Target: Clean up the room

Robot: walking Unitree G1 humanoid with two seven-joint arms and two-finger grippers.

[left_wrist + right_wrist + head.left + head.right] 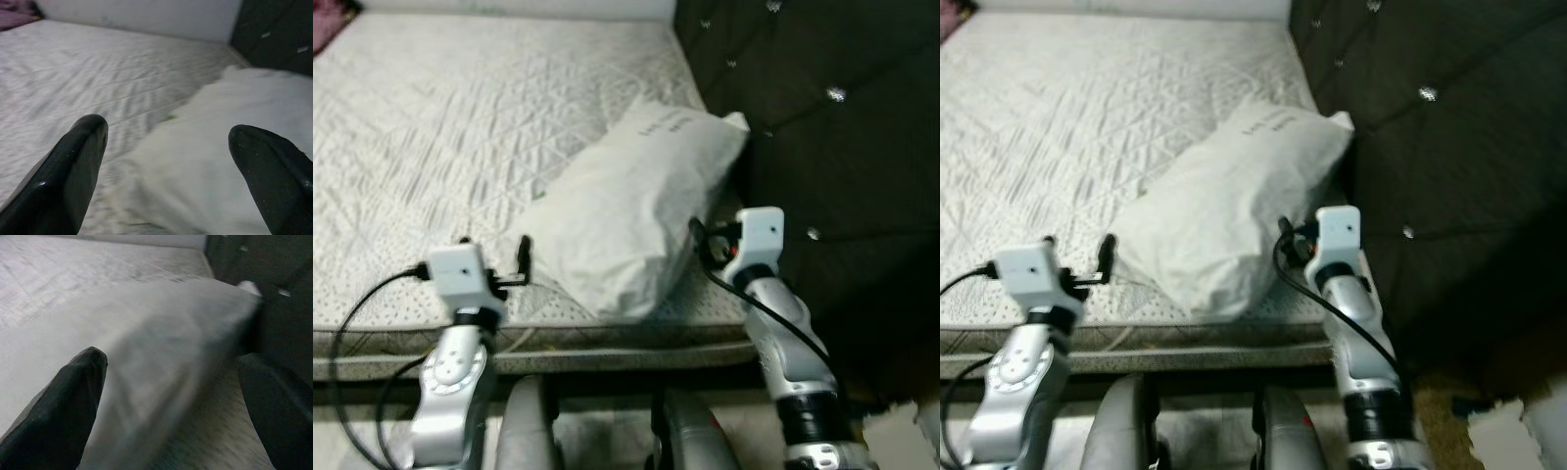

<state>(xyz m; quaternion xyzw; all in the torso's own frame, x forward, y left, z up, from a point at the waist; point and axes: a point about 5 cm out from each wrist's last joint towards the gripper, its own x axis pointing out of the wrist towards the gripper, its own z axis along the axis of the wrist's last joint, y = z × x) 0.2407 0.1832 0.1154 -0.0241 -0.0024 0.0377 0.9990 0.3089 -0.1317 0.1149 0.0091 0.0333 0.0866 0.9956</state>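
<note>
Reaching forward over the near edge of the bed (431, 147), the left arm held its left pincer (494, 262) low above the quilted mattress, its two black fingers (73, 171) spread wide apart with nothing between them. From the left wrist view the gap between those fingers looked onto the near end of the white pillow (626, 220), which lay just beyond the fingertips (whether they touched it could not be told). A black cable looped from the white camera block on that wrist down toward the robot's body.

The pillow lay slantwise on the right part of the mattress, its far corner pressed up against the dark tufted headboard (822, 127) and its near end close to the bed's edge. A few lines of small dark print showed on its upper face, too blurred to read.

On the right, the right arm rose from below with its elbow bent, the right pincer (705, 240) pointing at the pillow's right side. In the right wrist view its fingers (63, 406) stood well apart, holding nothing, with the pillow's edge running between them.
</note>
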